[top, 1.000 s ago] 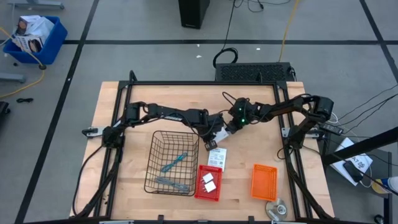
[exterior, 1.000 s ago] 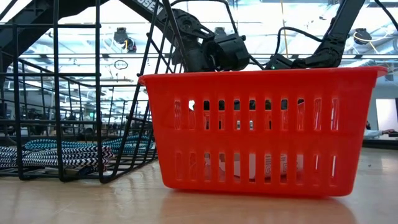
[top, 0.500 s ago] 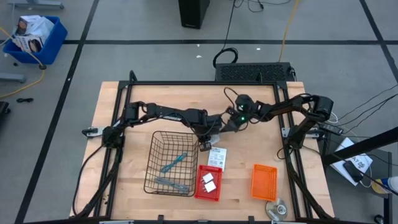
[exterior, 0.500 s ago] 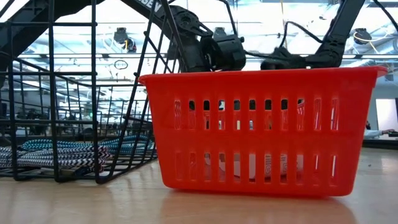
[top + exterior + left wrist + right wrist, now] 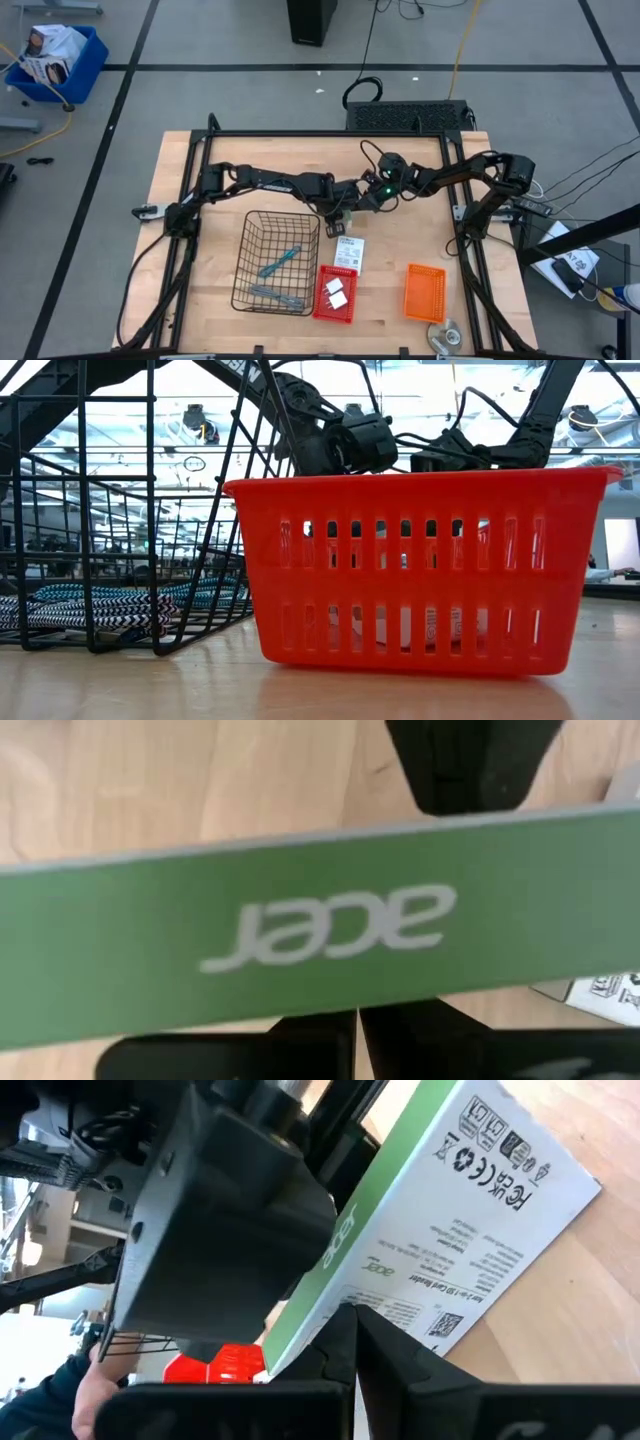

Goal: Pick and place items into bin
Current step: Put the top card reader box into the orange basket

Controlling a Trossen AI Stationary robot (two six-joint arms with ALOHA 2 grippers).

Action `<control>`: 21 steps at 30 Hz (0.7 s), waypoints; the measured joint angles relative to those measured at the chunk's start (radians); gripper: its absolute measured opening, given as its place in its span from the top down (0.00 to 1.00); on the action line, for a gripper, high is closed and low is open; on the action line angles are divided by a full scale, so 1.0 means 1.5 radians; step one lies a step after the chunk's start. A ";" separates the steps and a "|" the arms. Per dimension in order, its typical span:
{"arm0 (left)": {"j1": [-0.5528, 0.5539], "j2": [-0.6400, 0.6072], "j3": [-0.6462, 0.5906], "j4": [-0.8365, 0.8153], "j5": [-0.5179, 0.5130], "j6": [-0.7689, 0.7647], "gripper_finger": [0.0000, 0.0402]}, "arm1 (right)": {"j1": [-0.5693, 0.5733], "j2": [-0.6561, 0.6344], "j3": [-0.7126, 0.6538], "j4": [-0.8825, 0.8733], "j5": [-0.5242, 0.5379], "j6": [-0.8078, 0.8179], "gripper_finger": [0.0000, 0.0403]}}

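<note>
A white card with a green "acer" side (image 5: 480, 1200) stands tilted on edge at the table's middle (image 5: 343, 223), between my two grippers. My left gripper (image 5: 357, 1030) comes from above, shut, at the card's green side (image 5: 320, 920). My right gripper (image 5: 355, 1340), shut, reaches in from the right at the card's white face. A second card (image 5: 347, 253) lies flat just in front. Two braided cables, one teal and one black-and-white, lie in the wire basket (image 5: 248, 262). Two white blocks (image 5: 335, 293) sit in the red bin (image 5: 322, 308). My left gripper stands with shut fingers against the card, pointing steeply down. The green side (image 5: 300, 1010) covers its fingertips, so I cannot tell whether it pinches or only leans on the card. My right gripper's shut fingertips (image 5: 345, 1325) meet the lower edge of the card's white face (image 5: 400, 1315), coming nearly level from the table's right side. The card tilts up from the table there; whether the tips are under it or only against it does not show.
An orange bin (image 5: 424, 292) lies on the near right of the table, with a round silver disc (image 5: 445, 335) at the near edge beside it. In the low view the red bin (image 5: 420, 570) fills the foreground, with the wire basket (image 5: 120, 510) to its left.
My right gripper has tipped its fingers upward, risen a little and drawn closer to my left gripper. My left gripper has rolled slightly in place. Both have stayed shut. The card between them has come up onto its edge.
</note>
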 joint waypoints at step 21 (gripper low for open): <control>-0.001 -0.052 0.000 -0.057 -0.039 -0.024 0.95 | 0.000 -0.002 0.001 0.013 0.001 -0.001 1.00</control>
